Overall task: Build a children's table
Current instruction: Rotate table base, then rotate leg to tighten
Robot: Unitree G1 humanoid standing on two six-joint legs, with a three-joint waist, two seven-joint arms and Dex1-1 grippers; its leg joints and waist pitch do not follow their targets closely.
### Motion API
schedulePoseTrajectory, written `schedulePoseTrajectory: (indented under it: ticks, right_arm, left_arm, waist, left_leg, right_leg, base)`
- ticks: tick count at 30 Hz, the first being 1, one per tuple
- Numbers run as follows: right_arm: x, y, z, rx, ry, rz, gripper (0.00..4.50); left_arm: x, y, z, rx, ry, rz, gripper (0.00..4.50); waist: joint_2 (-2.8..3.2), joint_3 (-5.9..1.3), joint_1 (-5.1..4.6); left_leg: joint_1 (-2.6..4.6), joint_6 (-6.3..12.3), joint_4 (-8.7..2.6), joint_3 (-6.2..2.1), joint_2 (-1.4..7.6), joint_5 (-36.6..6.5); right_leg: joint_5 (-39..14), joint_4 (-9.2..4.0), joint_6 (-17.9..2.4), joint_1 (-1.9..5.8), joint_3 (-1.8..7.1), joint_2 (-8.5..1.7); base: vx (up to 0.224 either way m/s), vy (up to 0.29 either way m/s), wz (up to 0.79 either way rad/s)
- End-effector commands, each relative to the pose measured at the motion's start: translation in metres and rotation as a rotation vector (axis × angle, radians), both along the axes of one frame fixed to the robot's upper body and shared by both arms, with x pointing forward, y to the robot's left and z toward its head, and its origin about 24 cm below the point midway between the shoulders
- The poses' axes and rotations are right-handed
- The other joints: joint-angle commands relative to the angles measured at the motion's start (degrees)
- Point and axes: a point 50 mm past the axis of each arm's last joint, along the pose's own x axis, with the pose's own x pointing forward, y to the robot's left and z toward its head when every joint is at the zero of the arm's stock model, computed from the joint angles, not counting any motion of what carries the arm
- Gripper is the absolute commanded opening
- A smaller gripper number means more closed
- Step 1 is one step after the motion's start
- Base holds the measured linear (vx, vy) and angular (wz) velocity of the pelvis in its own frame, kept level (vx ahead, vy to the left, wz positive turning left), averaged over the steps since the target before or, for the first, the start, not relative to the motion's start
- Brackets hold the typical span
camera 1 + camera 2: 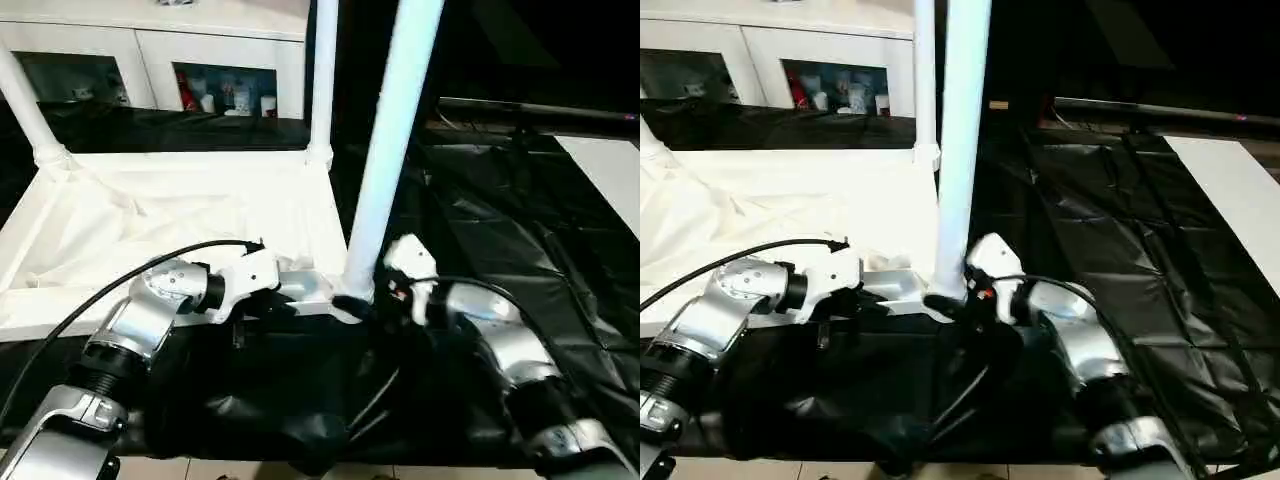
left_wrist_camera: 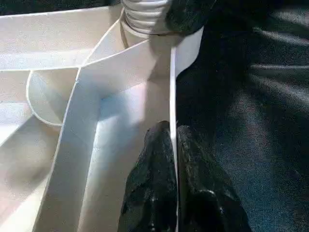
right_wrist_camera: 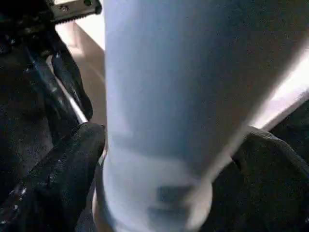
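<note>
The children's table top (image 1: 200, 215) lies upside down, its ribbed underside facing up. Three white legs stand in corner sockets: a far left leg (image 1: 25, 105), a far right leg (image 1: 322, 80) and a near right leg (image 1: 390, 150). My left gripper (image 2: 171, 128) is shut on the thin rim of the top, close to the near right socket (image 2: 145, 19). At the foot of the near right leg (image 3: 164, 121) sits my right gripper (image 3: 174, 140), open, with one black finger (image 3: 63, 169) on each side of the tube.
A black plastic sheet (image 1: 500, 230) covers the surface under and to the right of the top. A white glass-door cabinet (image 1: 150, 50) stands behind. A white panel (image 1: 610, 170) lies at the far right. A black cable (image 1: 100, 290) arcs over my left forearm.
</note>
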Motion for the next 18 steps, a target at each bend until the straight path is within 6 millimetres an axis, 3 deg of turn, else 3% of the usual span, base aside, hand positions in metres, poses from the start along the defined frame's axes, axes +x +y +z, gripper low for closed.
schedulePoseTrajectory:
  ticks: [1, 2, 6, 9, 18]
  right_arm:
    - [0.003, -0.002, 0.004, 0.015, -0.02, -0.013, 4.46]
    - [0.003, -0.002, 0.003, 0.012, -0.017, -0.007, 4.2]
    - [0.003, -0.001, 0.001, 0.015, -0.002, 0.011, 4.07]
    - [0.003, -0.002, 0.0, 0.013, 0.001, 0.016, 3.69]
    - [0.006, -0.005, -0.001, 0.034, 0.016, 0.0, 2.87]
  left_arm:
    - [-0.013, -0.005, -0.025, 0.026, 0.106, -0.015, 0.0]
    - [-0.013, -0.005, -0.025, 0.027, 0.109, -0.016, 0.0]
    - [-0.014, -0.002, -0.024, 0.035, 0.118, -0.016, 0.0]
    - [-0.013, 0.0, -0.024, 0.04, 0.117, -0.014, 0.0]
    - [-0.012, 0.009, -0.022, 0.062, 0.126, -0.01, 0.0]
  waist:
    - [-0.07, -3.14, -0.16]
    - [-0.04, -3.17, -0.12]
    - [0.06, -3.23, -0.2]
    - [0.05, -3.31, -0.19]
    - [0.06, -3.23, -0.24]
  left_leg:
    - [0.01, 1.57, -4.0, 0.28, 0.9, -9.77]
    - [0.03, 1.59, -3.99, 0.27, 0.91, -9.55]
    - [-0.01, 1.87, -3.98, 0.3, 0.9, -8.72]
    - [-0.01, 2.15, -3.95, 0.32, 0.89, -8.28]
    - [0.08, 2.17, -4.02, 0.35, 0.96, -8.84]
  right_leg:
    - [-9.55, -4.14, -12.37, 2.61, 1.79, -3.09]
    - [-9.16, -4.1, -12.39, 2.64, 1.8, -3.1]
    - [-6.91, -3.9, -13.18, 2.72, 1.72, -3.07]
    - [-5.91, -3.82, -13.45, 2.84, 1.73, -3.08]
    - [-6.6, -3.9, -13.72, 2.76, 1.72, -3.12]
  base:
    - [0.0, 0.0, 0.0]
    - [0.0, 0.0, 0.0]
    - [0.0, 0.0, 0.0]
    - [0.0, 0.0, 0.0]
    - [0.0, 0.0, 0.0]
